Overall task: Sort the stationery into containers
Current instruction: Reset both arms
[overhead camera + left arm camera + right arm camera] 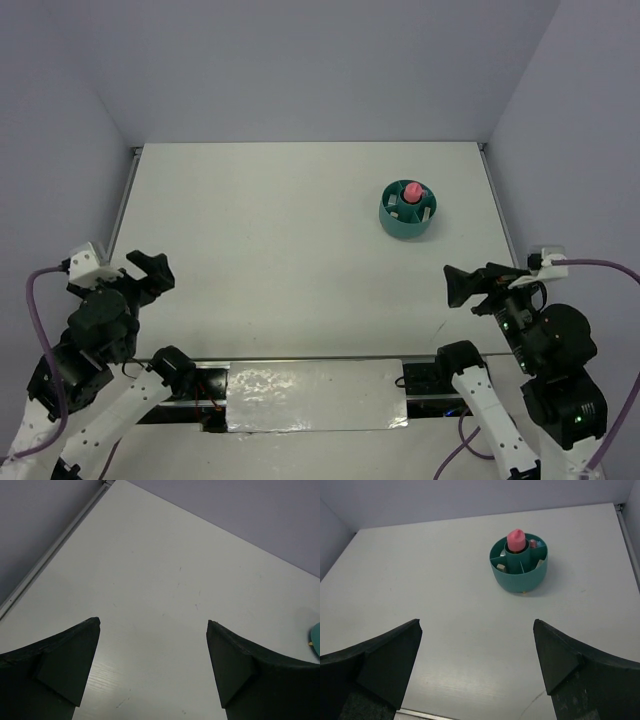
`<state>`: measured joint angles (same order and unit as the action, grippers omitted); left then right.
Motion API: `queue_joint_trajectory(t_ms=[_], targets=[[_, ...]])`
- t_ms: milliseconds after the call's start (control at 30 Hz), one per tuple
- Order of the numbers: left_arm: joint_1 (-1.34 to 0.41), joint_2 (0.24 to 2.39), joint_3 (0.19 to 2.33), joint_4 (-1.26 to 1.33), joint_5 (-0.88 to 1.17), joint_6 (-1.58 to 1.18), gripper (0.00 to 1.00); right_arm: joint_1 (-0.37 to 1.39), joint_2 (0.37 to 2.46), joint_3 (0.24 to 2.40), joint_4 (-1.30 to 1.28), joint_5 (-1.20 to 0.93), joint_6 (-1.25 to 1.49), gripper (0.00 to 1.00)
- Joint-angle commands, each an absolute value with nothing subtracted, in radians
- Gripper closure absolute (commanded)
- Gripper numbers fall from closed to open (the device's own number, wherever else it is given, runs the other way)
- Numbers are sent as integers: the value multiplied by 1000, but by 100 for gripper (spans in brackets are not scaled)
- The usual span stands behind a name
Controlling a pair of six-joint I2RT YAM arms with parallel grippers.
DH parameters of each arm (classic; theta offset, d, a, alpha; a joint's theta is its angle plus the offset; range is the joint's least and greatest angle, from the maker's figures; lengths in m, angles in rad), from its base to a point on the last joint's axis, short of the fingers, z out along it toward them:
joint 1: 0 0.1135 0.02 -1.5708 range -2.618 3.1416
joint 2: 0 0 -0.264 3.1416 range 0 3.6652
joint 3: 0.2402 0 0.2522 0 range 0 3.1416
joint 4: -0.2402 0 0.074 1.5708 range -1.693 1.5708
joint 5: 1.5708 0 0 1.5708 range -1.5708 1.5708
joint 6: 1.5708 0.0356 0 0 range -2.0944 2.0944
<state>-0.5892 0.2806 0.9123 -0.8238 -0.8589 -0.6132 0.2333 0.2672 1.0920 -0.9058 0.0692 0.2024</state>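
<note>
Your left gripper hangs over the near left of the table, its jaws spread wide with only bare tabletop between them in its own wrist view, so it holds nothing. From there the teal tub lies well apart, between 2 and 3 o'clock in the overhead view, and only a sliver of it shows at the 3 o'clock edge of the left wrist view. A pink-capped piece stands upright in the tub's centre cup, long axis vertical. A small pale eraser block and other small bits sit in the ring compartments, too small to name. I can see no loose stationery lying on the table in any view, so the sorting looks finished or close to it. Your right gripper is likewise wide open and empty, and it is clearly the nearer one: the tub sits at about 11 o'clock from it overhead. In the right wrist view the tub is at roughly 1 o'clock beyond the gap between the fingers.
</note>
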Motion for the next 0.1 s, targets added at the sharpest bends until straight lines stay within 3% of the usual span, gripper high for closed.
queue_joint_trajectory(t_ms=[0,67], targets=[[-584,288,900,-785,-850,-640,1,232,268,1074,-922,72,192,0],[-584,304,899,-796,-853,-646,1,233,276,1069,-919,57,192,0]])
